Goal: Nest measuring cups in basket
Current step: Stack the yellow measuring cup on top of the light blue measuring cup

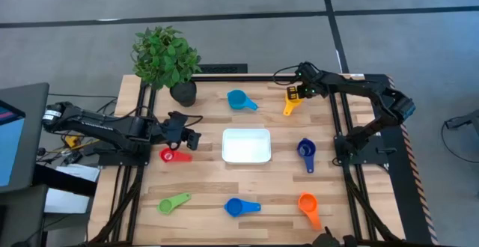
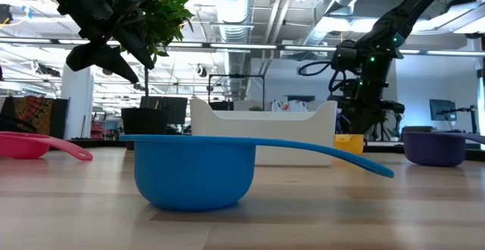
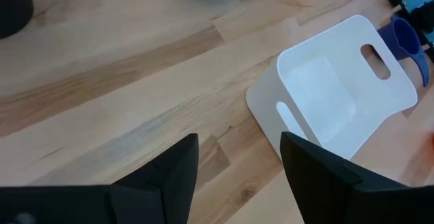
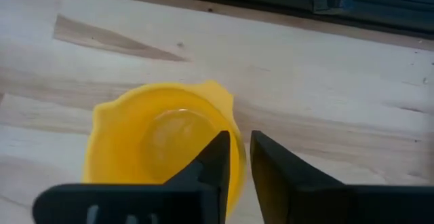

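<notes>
My right gripper is at the yellow cup near the table's far edge, fingers almost together over its rim, maybe pinching it. The cup looks light, stiff and a bit slippery; I judge the rim a good grip place. My left gripper hovers spread near the red cup. The white basket holds nothing.

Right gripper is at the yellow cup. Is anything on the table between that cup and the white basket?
Nothing visible. The yellow cup, at the right gripper, lies toward the table's far right; the basket is at the centre, with bare wood between them. The light blue cup and navy cup lie off that line.
</notes>
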`<control>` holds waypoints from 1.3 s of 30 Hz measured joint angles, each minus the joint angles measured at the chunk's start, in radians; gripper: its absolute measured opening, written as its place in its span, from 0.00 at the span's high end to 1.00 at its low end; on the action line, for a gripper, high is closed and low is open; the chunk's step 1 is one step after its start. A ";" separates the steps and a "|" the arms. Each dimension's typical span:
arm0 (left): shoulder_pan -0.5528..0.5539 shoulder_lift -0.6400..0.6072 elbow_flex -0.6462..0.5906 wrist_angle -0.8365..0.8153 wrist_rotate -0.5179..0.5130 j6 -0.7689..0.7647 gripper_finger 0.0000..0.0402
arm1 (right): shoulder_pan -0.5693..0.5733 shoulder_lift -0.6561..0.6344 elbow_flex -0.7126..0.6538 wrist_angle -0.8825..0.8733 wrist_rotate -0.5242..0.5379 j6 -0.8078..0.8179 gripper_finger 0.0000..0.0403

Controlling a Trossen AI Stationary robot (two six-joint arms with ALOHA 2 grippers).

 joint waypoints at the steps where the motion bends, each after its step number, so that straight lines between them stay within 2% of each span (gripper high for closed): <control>1: 0.000 0.000 0.000 0.000 0.000 0.002 0.51 | 0.000 0.000 0.000 -0.002 0.000 0.003 0.80; 9: 0.000 0.000 0.000 0.000 -0.015 0.028 0.51 | -0.003 0.000 -0.010 -0.004 -0.021 0.031 0.70; 12: 0.000 0.000 0.000 0.000 -0.019 0.048 0.51 | -0.012 0.000 -0.035 0.001 -0.029 0.052 0.69; 16: 0.000 0.000 0.000 0.000 -0.018 0.048 0.51 | -0.016 0.001 -0.049 -0.005 -0.047 0.053 0.75; 21: 0.000 0.000 0.000 0.000 -0.018 0.049 0.51 | 0.004 0.000 -0.048 0.000 -0.095 0.045 0.94; 24: 0.000 0.000 0.000 0.000 -0.018 0.052 0.51 | 0.042 0.000 -0.042 0.003 -0.112 0.026 0.96; 32: 0.002 0.000 0.000 0.001 -0.018 0.147 0.51 | 0.186 0.000 0.119 -0.071 -0.105 -0.034 0.98; 39: 0.021 0.000 0.000 0.002 -0.005 0.169 0.51 | 0.280 0.000 0.347 -0.038 -0.101 -0.301 0.98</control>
